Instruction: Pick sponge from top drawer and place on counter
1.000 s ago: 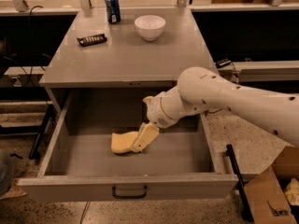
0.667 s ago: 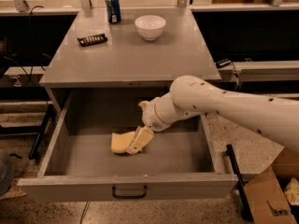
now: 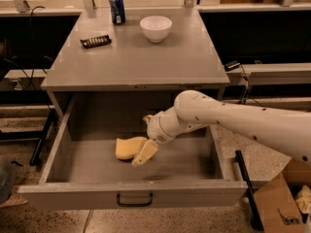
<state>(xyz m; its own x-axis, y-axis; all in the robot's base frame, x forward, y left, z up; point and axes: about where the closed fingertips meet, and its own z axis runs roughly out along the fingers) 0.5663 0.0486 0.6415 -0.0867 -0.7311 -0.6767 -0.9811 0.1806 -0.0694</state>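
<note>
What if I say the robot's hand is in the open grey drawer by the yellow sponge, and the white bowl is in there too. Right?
No. The camera view shows the round white bowl on the flat grey counter. The hand is indeed in the open grey top drawer by the pale yellow foam sponge.

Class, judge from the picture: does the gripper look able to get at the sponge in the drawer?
Likely yes. The drawer stands open, nothing covers the sponge, and the gripper is down inside it, right at the sponge's edge.
</note>
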